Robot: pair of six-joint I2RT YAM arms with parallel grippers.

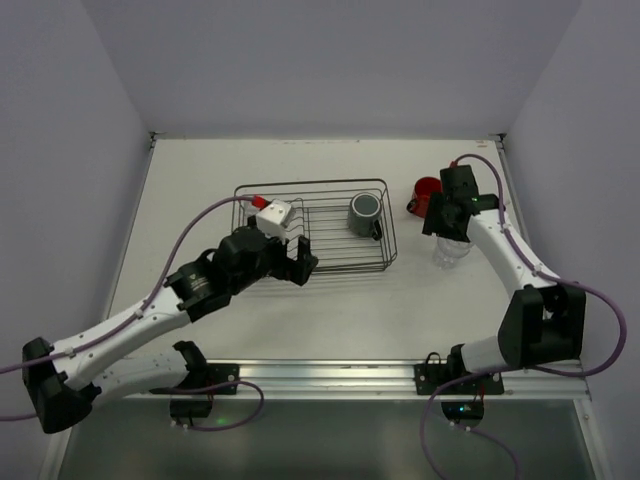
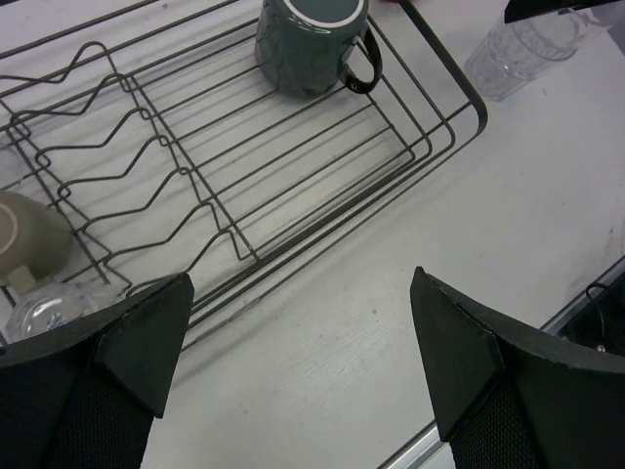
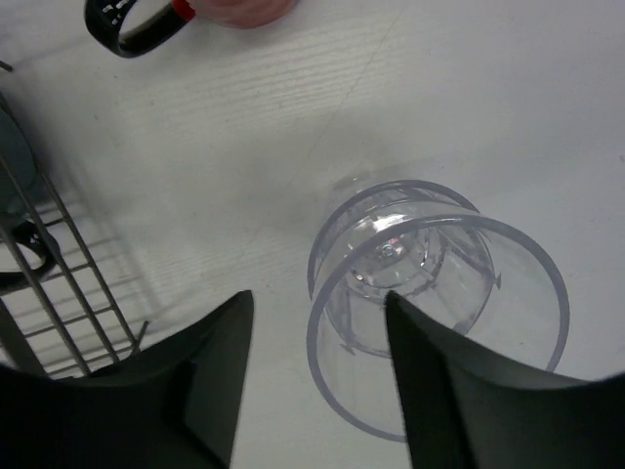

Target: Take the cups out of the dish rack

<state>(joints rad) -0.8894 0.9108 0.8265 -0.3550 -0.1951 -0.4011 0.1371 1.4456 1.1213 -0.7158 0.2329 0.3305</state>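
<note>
The black wire dish rack (image 1: 315, 188) stands mid-table. A dark grey-green mug (image 1: 364, 213) stands in its right end and also shows in the left wrist view (image 2: 311, 44). An olive-tan cup (image 2: 24, 239) and a clear glass (image 2: 44, 311) lie in the rack's left end. A red mug (image 1: 424, 193) stands on the table right of the rack. Clear glasses (image 3: 430, 283), one nested in another, stand on the table in front of it (image 1: 450, 253). My left gripper (image 2: 303, 362) is open and empty over the table at the rack's front edge (image 1: 300, 262). My right gripper (image 3: 317, 332) is open just above the glasses, its fingers either side of the near rim.
The rack's wavy plate dividers (image 2: 117, 166) fill its left half. The table's metal front rail (image 1: 330, 375) runs between the arm bases. Walls close in the back and both sides. The rack's right corner (image 3: 59, 283) lies left of my right gripper.
</note>
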